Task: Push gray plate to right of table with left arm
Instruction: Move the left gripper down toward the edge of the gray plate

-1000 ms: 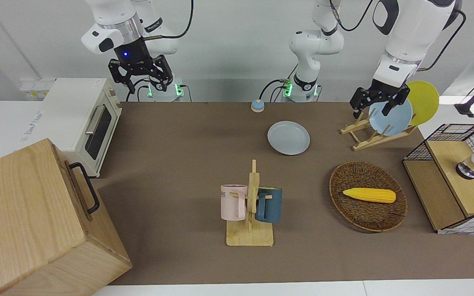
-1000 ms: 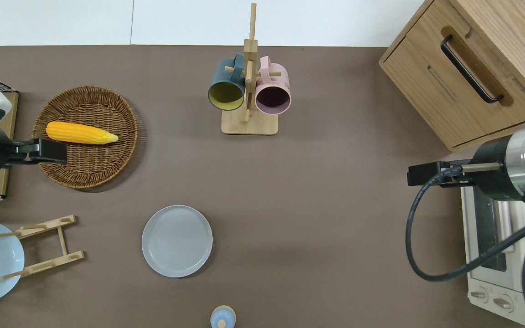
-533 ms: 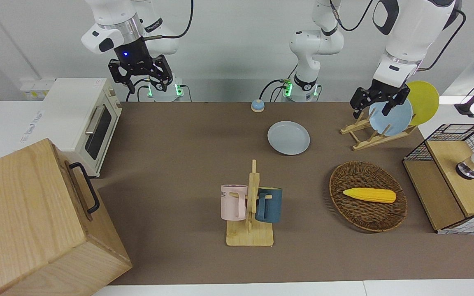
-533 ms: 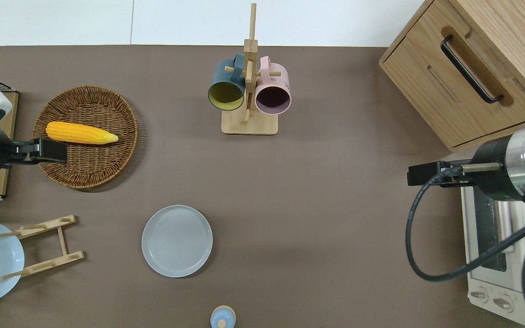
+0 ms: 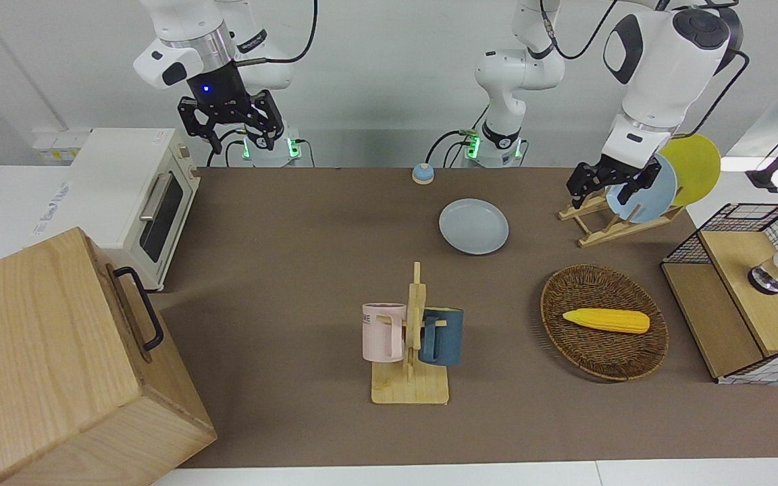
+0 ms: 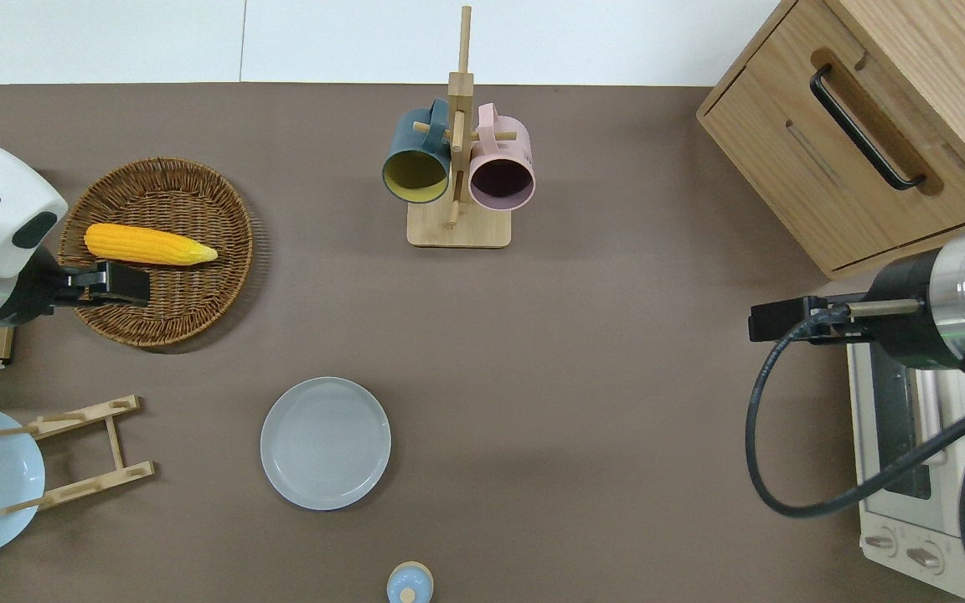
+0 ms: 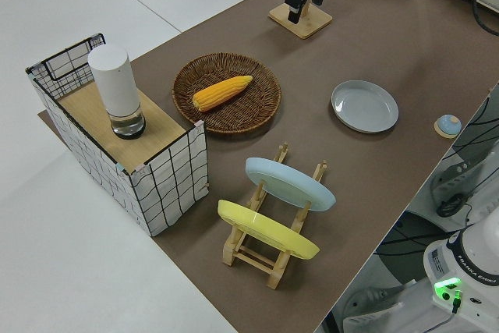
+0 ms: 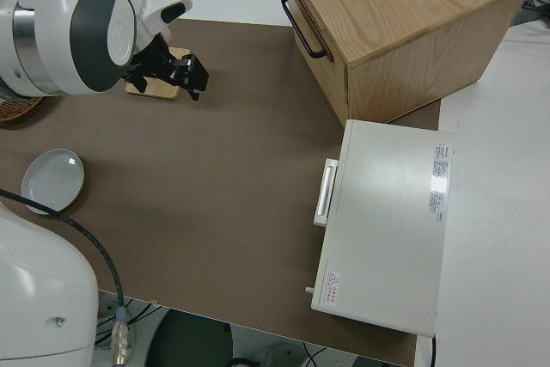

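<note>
The gray plate (image 5: 473, 226) lies flat on the brown table (image 5: 294, 270), close to the robots near the middle; it also shows in the overhead view (image 6: 325, 442) and the left side view (image 7: 364, 106). My left gripper (image 5: 604, 192) is open and empty, up in the air. In the overhead view the left gripper (image 6: 126, 285) is over the wicker basket (image 6: 172, 318), toward the left arm's end from the plate and apart from it. My right arm is parked, its gripper (image 5: 230, 128) open.
A corn cob (image 6: 147, 244) lies in the basket. A plate rack (image 5: 605, 226) holds a light-blue plate (image 5: 645, 196) and a yellow plate (image 5: 696, 165). A mug rack (image 6: 457, 159), a wooden box (image 6: 868, 126), a toaster oven (image 5: 139, 196), a small blue bell (image 6: 409, 584) and a wire crate (image 5: 747, 290) stand around.
My left arm has swung a little toward the right arm's end and its gripper has come lower over the basket. The gray plate and the right arm have not moved.
</note>
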### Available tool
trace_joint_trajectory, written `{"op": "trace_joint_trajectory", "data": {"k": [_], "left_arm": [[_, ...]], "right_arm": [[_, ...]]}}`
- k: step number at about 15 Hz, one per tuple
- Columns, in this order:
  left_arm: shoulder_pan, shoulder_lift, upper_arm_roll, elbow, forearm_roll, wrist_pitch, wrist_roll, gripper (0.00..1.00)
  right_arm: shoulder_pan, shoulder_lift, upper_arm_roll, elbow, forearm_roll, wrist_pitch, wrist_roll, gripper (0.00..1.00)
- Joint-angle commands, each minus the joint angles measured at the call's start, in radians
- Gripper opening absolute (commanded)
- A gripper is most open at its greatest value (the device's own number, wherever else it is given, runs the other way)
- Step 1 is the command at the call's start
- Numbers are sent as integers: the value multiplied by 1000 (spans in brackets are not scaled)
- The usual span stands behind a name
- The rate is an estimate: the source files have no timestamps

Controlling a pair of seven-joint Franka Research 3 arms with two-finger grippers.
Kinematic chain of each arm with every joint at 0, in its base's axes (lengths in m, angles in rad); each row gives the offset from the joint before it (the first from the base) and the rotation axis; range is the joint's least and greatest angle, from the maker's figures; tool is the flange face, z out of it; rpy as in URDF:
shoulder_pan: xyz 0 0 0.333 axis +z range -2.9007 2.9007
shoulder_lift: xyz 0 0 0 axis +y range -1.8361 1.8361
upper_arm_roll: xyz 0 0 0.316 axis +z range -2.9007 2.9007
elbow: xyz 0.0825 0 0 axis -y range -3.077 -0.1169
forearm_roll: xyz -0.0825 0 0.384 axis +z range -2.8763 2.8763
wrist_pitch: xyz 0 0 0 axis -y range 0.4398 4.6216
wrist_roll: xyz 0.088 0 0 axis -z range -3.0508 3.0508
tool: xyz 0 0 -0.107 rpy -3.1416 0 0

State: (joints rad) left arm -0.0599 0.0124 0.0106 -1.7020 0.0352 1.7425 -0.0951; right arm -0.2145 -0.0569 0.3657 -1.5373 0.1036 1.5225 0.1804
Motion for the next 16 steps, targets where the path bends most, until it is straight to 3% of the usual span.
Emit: {"op": "trace_joint_trajectory", "data": {"k": [1,11,16], "left_arm": [[0,-11,-1,-100,14,98,-3,991],[11,-8,-12,-257,2,248,0,987],[14,-12,-14,-349,-56,255,8,981]], "right_arm": [[-6,6,4,14,16,-7,2,996],[-6,6,4,14,16,-7,2,996],[-6,6,4,14,14,-7,2,996]]}}
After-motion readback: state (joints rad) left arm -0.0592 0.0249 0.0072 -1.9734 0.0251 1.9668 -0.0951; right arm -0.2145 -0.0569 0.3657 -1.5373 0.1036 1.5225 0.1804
